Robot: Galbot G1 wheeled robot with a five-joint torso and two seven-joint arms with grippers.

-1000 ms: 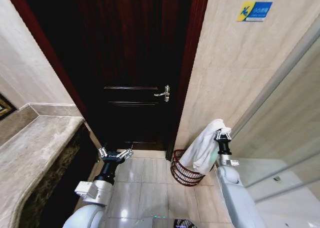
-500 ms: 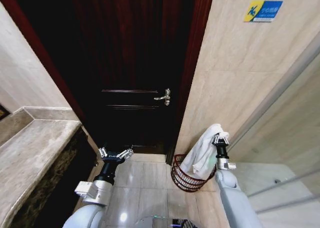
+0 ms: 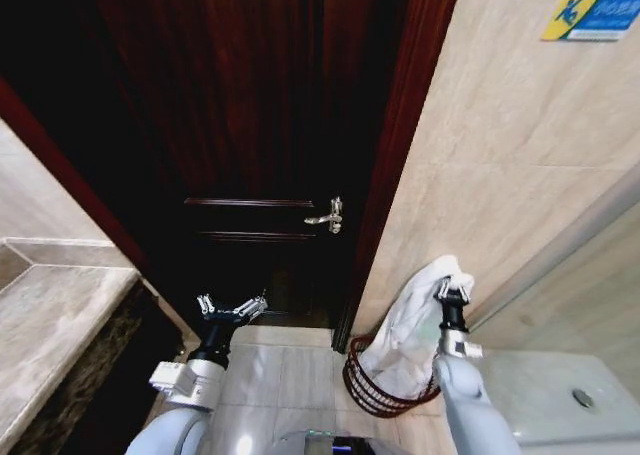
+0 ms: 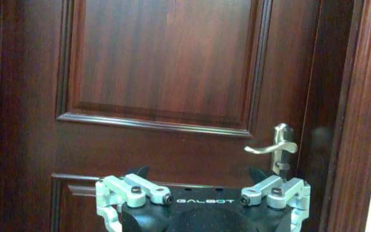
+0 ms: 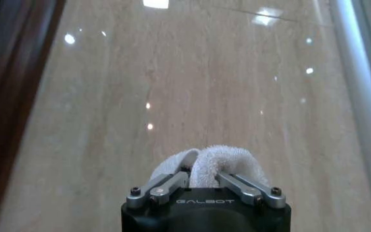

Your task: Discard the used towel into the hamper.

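Observation:
A white towel hangs from my right gripper, which is shut on its top fold. The cloth drapes down to the left of that arm, and its lower end reaches into the hamper, a round dark-red wire basket on the floor by the tiled wall. The right wrist view shows the fingers pinching the towel in front of the beige wall. My left gripper is held up open and empty in front of the dark door, well left of the hamper. In the left wrist view the left gripper faces the door panel.
A dark wooden door with a silver lever handle stands straight ahead. A stone counter runs along the left. Beige tiled wall and a white basin are on the right. Pale floor tiles lie between the arms.
The camera view has shifted, so the door and the hamper sit lower and closer. The right gripper with the towel has come down, and the towel's end now hangs into the hamper.

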